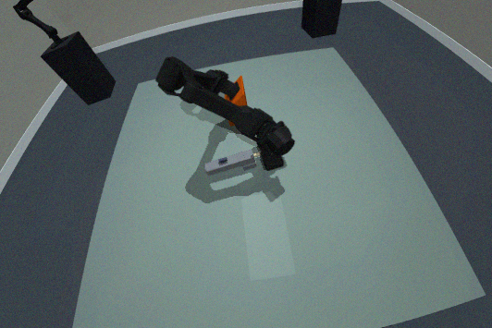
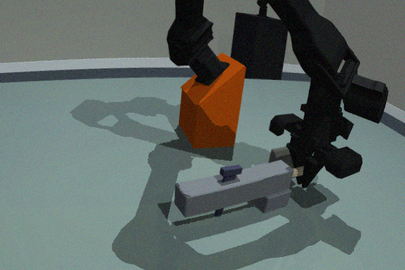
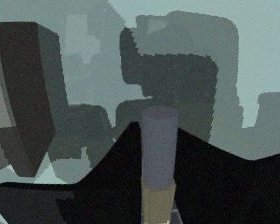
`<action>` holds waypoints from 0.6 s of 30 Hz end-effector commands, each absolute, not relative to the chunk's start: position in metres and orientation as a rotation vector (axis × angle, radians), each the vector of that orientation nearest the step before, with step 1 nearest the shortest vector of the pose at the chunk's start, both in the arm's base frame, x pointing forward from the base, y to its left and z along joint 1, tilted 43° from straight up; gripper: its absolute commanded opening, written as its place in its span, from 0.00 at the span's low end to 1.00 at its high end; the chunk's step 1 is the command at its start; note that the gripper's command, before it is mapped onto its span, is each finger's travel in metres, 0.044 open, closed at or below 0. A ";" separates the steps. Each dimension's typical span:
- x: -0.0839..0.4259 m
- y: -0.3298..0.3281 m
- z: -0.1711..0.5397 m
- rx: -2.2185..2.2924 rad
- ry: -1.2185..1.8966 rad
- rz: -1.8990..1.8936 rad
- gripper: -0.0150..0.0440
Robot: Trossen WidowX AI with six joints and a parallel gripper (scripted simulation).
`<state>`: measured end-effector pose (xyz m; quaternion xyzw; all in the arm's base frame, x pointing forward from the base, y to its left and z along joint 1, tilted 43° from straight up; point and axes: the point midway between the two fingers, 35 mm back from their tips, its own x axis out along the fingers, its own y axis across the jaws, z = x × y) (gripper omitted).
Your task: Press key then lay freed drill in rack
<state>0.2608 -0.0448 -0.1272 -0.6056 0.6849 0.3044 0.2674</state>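
A long grey housing lies at the middle of the mat. The dark blue key stands on its top, with a dark stub showing beneath. The drill sticks out of the housing's right end, a tan part and a grey-violet round part. My gripper is shut on the drill's protruding end, one finger on each side. The fingers hide part of it in the exterior view. I cannot tell for certain which thing is the rack.
A grey-brown upright piece stands behind the housing, close to my gripper. The orange wedge under my arm's base stands farther back. Black pedestals stand beyond the pale mat.
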 end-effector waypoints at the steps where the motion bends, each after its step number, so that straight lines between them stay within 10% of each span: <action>1: 0.261 -0.044 -0.126 -1.639 1.850 0.823 0.25; 18: 0.260 -0.042 -0.124 -1.640 1.851 0.823 0.25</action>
